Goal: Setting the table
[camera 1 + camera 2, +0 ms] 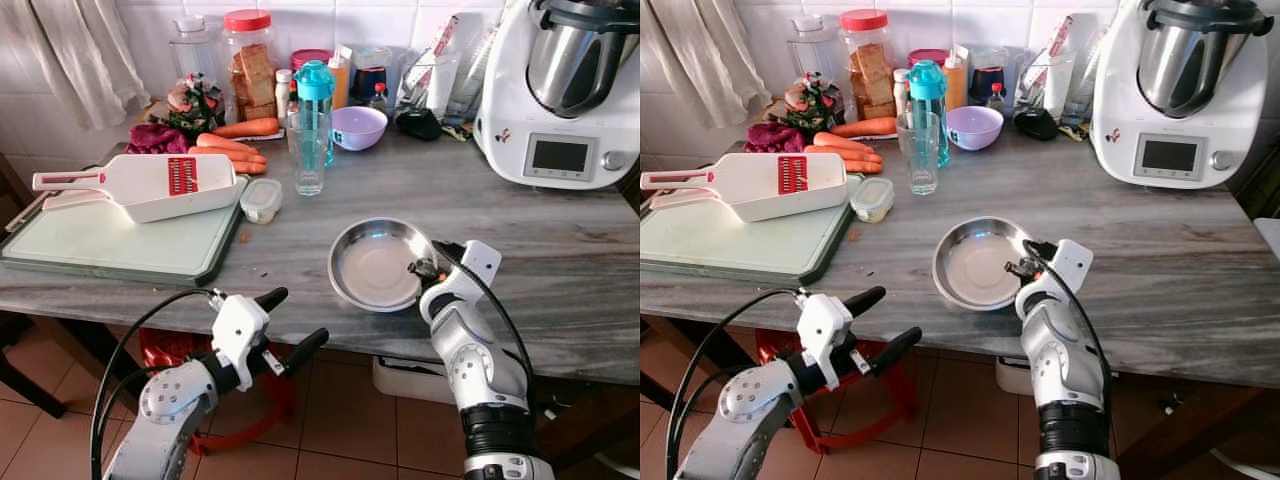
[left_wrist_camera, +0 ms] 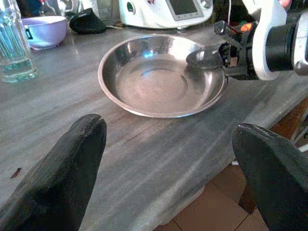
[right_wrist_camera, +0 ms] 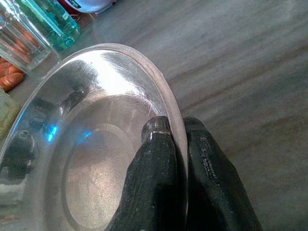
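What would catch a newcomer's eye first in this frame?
The shiny steel plate near the front edge of the grey counter, its rim pinched by the right hand, one finger inside and one outside. The left hand hovers open near the counter edge. Further back on the left, a white mandoline slicer lies on a cutting board beside carrots.
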You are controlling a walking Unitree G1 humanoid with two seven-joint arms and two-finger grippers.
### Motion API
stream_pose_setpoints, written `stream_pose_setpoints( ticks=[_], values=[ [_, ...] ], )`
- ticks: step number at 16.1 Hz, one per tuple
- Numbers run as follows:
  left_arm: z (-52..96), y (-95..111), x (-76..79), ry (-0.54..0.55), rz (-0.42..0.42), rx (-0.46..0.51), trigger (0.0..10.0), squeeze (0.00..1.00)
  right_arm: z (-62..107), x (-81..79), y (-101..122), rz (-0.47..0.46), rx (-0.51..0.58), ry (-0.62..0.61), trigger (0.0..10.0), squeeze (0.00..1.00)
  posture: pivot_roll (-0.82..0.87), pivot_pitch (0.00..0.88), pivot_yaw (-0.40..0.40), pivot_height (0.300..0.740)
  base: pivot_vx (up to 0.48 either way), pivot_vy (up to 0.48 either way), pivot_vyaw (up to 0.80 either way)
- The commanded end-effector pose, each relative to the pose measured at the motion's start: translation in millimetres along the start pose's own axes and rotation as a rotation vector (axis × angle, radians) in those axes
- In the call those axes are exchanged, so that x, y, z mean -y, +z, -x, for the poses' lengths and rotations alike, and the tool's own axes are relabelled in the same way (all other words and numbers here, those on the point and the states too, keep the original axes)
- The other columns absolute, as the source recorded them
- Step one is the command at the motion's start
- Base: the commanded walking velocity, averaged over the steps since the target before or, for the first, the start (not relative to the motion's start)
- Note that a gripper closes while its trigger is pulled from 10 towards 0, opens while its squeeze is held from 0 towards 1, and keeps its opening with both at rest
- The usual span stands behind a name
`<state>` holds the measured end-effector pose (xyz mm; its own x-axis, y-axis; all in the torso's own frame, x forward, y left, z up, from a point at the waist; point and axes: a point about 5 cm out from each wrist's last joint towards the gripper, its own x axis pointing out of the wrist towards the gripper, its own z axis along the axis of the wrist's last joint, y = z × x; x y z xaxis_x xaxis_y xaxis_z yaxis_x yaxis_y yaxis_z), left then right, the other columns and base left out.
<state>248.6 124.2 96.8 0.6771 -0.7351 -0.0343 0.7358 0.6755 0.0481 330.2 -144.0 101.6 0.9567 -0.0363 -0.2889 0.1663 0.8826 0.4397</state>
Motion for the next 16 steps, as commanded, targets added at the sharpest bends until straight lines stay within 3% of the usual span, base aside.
stream_pose_setpoints(
  ticks=[1, 2, 3, 4, 12, 16],
  values=[
    [-1.3, 5, -0.1, -0.024, -0.011, 0.008, 10.0, 0.0, -1.4, -2.4, -1, -0.015, -0.007, -0.004, 10.0, 0.0, -0.01, 0.017, 0.027, 0.74, 0.0, 0.0, 0.0],
    [-1.5, 5, 0.3, -0.028, -0.011, 0.006, 10.0, 0.0, -1.3, -1.5, -2, -0.013, -0.011, -0.008, 10.0, 0.05, -0.02, 0.011, 0.032, 0.74, 0.0, 0.0, 0.0],
    [-1.7, 5, 0.9, -0.033, -0.01, 0.004, 10.0, 0.0, -0.9, -0.2, -4, -0.007, -0.019, -0.013, 10.0, 0.87, -0.02, 0.011, 0.032, 0.74, 0.0, 0.0, 0.0],
    [-2.0, 6, 0.9, -0.033, -0.011, 0.004, 10.0, 0.0, -0.7, 1.3, -6, 0.006, -0.027, -0.017, 10.0, 1.0, -0.01, 0.01, 0.031, 0.74, 0.0, 0.0, 0.0],
    [-2.4, 7, 1.6, -0.026, -0.006, 0.001, 10.0, 0.0, 2.5, 1.9, -8, 0.039, -0.001, -0.007, 10.0, 1.0, -0.02, 0.012, 0.037, 0.74, 0.0, 0.0, 0.0],
    [-2.0, 7, 1.1, -0.017, -0.008, 0.002, 10.0, 0.0, 7.7, 0.1, 10, 0.112, 0.106, 0.007, 10.0, 1.0, -0.01, 0.013, 0.037, 0.74, 0.0, 0.0, 0.0]
  ],
)
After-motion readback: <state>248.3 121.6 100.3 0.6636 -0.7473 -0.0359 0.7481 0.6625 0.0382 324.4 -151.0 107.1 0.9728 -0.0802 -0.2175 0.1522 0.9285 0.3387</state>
